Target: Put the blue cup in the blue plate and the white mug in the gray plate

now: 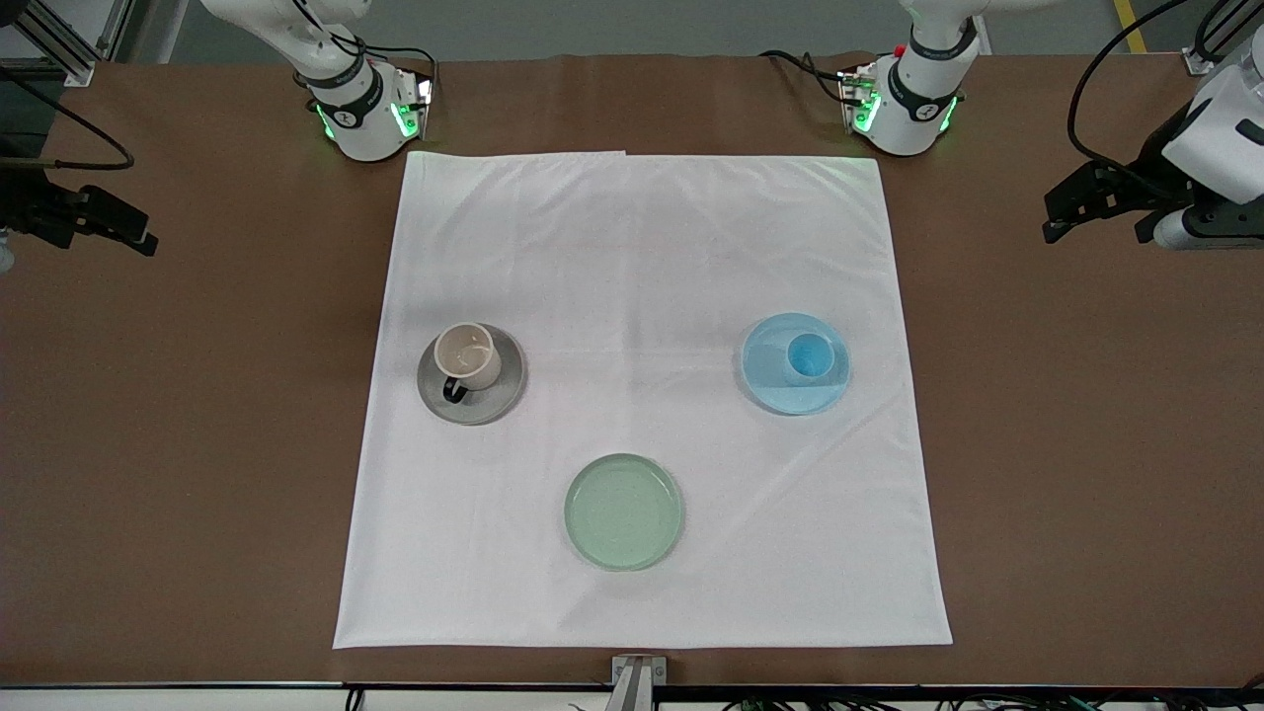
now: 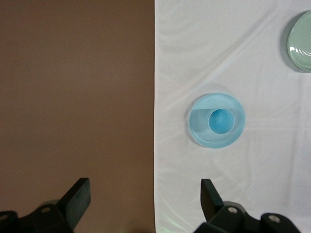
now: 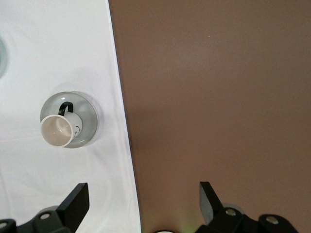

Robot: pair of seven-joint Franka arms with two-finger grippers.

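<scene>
Both cups (image 1: pixel 810 356) plated, grippers (image 2: pixel 146 199) apart.

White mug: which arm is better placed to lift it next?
Right. The white mug, on the gray plate, is toward the right arm's end, the open right gripper over table nearby; the left gripper waits near the blue plate.

blue cup (image 1: pixel 809 355) in blue plate (image 1: pixel 780 393), white mug (image 1: pixel 470 356) (upright) on gray plate (image 1: pixel 499 401)
</scene>
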